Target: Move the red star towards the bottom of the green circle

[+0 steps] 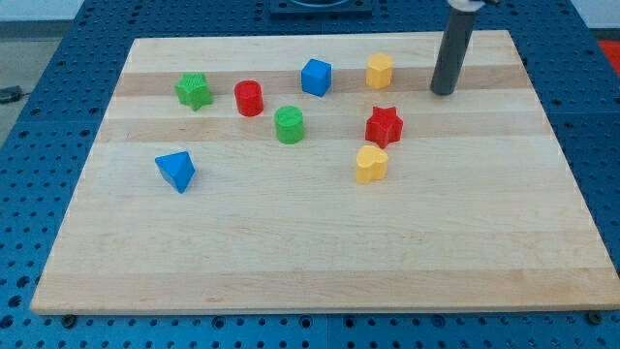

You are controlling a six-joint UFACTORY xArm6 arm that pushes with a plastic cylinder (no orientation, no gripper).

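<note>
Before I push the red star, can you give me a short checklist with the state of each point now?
1. Tip visible: ok.
2. Tip touching red star: not ok, it stands apart, toward the view's upper right.
3. Tip on the star's far side from green circle: ok, roughly.
4. Spot below the circle free: ok.
5. Yellow heart out of the path: cannot tell, it sits close under the star.

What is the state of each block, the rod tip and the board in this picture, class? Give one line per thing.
Red star block: flat on board, just above yellow heart, untouched.
Green circle block: upright, free.
Red cylinder block: upright, free.
Green star block: flat, free.
Blue cube block: free.
Yellow hexagon block: free.
Yellow heart block: free.
Blue triangle block: free.
My tip: upper right of red star, touching nothing.
Wooden board: level.
</note>
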